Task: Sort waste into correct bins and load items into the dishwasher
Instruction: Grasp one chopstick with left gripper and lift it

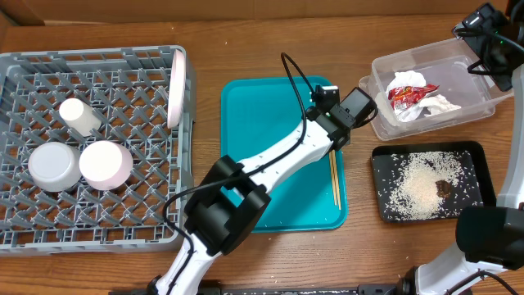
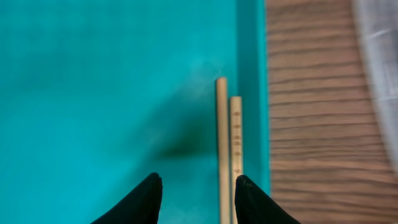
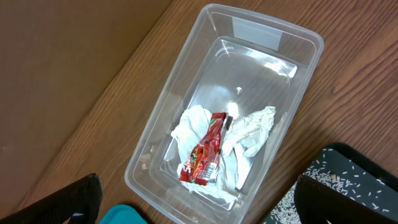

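The pair of chopsticks [image 2: 227, 143] lies side by side along the right rim of the teal tray [image 1: 270, 123]. My left gripper [image 2: 198, 185] hangs low over them, open; the sticks sit between its fingers, close to the right fingertip [image 2: 247, 194]. In the grey dish rack [image 1: 33, 74] a plate [image 1: 176, 86] stands on edge near a cup [image 1: 79, 115] and two bowls [image 1: 53, 164] [image 1: 106, 164]. A red wrapper [image 3: 205, 152] and tissue [image 3: 252, 134] lie in the clear tub [image 3: 261, 34]. Rice and a brown lump [image 1: 444, 187] cover the black tray [image 1: 385, 160]. My right gripper [image 3: 199, 183] is wide open above the tub, holding nothing.
The left arm [image 1: 270, 160] stretches diagonally across the teal tray from the front edge. The clear tub [image 1: 483, 106] and black tray stand close together to the right of the teal tray. Bare wooden table [image 1: 205, 57] separates rack and teal tray.
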Robot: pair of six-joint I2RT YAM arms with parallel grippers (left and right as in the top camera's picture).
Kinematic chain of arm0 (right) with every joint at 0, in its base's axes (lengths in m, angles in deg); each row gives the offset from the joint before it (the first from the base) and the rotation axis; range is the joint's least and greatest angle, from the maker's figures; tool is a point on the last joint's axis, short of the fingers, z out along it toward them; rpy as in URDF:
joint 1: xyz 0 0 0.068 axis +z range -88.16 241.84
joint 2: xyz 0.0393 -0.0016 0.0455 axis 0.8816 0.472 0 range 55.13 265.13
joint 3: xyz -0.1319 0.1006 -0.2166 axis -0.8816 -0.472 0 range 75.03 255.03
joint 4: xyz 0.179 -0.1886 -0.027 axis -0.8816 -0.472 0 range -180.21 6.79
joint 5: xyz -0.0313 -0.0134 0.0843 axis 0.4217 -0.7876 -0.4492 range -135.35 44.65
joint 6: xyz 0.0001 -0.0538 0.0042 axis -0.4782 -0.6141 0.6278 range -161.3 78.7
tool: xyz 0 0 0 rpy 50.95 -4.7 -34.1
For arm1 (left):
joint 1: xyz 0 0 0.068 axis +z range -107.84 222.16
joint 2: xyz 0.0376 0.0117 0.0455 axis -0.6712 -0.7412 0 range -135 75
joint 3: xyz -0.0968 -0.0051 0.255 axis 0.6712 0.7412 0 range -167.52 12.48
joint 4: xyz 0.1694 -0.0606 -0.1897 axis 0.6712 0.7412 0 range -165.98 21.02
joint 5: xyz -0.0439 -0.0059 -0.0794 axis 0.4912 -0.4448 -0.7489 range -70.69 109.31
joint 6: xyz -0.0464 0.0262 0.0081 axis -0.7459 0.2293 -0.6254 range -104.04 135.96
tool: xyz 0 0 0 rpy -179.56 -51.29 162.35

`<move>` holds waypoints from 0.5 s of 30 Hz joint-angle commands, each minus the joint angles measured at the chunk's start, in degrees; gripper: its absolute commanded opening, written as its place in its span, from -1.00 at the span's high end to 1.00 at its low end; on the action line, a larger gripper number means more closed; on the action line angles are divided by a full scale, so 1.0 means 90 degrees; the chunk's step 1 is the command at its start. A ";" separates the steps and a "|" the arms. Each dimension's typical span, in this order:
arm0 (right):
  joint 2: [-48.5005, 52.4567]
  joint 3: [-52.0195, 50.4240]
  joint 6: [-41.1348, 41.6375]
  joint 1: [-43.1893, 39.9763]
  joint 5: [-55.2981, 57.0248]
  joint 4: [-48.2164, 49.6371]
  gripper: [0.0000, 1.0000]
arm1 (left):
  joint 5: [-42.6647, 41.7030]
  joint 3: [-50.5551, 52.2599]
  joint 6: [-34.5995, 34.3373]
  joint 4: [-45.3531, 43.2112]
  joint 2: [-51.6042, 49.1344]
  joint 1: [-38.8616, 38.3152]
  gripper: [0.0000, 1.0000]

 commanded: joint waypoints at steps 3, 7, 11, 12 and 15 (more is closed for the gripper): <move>-0.0046 -0.0002 -0.0017 0.0017 0.0022 0.0032 -1.00 | -0.0109 -0.0049 -0.0158 -0.0022 -0.0267 -0.0073 0.19; -0.0046 -0.0002 -0.0015 0.0017 0.0022 0.0032 -1.00 | -0.0109 -0.0049 -0.0155 -0.0039 -0.0267 -0.0075 0.18; -0.0046 -0.0002 -0.0015 0.0017 0.0022 0.0032 -1.00 | -0.0112 -0.0049 -0.0155 -0.0051 -0.0267 -0.0083 0.18; -0.0046 -0.0002 -0.0017 0.0017 0.0022 0.0032 -1.00 | -0.0114 -0.0049 -0.0155 -0.0068 -0.0267 -0.0083 0.17; -0.0046 -0.0002 -0.0017 0.0017 0.0022 0.0032 -1.00 | -0.0112 -0.0049 -0.0155 -0.0107 -0.0267 -0.0087 0.18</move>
